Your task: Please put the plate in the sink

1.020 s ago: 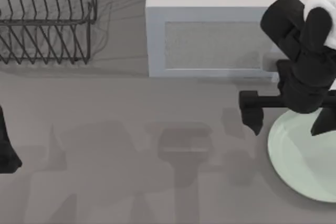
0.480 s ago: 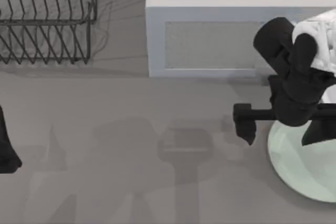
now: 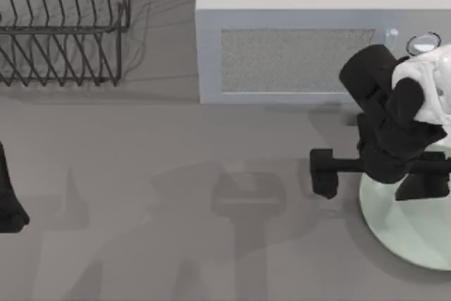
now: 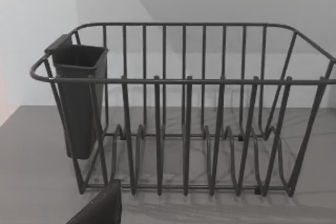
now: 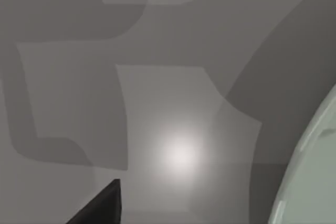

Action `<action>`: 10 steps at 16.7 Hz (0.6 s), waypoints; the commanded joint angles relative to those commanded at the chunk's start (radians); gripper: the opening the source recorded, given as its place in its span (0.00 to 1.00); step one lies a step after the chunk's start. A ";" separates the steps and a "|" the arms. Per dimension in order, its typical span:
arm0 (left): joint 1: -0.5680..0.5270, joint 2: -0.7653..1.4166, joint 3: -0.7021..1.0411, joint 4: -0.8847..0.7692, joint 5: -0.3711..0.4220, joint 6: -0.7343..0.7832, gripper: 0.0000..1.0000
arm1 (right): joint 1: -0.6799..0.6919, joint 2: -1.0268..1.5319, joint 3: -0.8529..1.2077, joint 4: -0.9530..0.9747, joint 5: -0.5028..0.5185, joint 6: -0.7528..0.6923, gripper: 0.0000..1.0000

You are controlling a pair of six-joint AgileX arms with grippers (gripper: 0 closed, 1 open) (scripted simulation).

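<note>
The right gripper (image 3: 370,181) has sunk toward the plate (image 3: 405,227) by the microwave (image 3: 282,47), jaws wide; the plate lies flat.

From above, my right arm (image 3: 394,132) covers the upper-left part of the plate (image 3: 402,227), and the picture's right edge cuts the plate's far side off, so I see only part of its round. My right gripper (image 3: 373,174) has one finger past the plate's left rim and the other over the plate; I cannot tell whether either touches it. The same arm hides part of the microwave (image 3: 282,54) front near its knobs. The dish rack (image 3: 63,26) is cut by the top and left edges. My left arm (image 3: 8,195) shows as a dark sliver at the left edge.
</note>
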 joint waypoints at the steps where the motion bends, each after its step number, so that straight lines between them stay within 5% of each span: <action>1: 0.000 0.000 0.000 0.000 0.000 0.000 1.00 | 0.000 0.000 0.000 0.000 0.000 0.000 1.00; 2: 0.000 0.000 0.000 0.000 0.000 0.000 1.00 | 0.000 0.000 0.000 0.000 0.000 0.000 1.00; 10: 0.000 0.000 0.000 0.000 0.000 0.000 1.00 | 0.000 0.000 0.000 0.000 0.000 0.000 0.40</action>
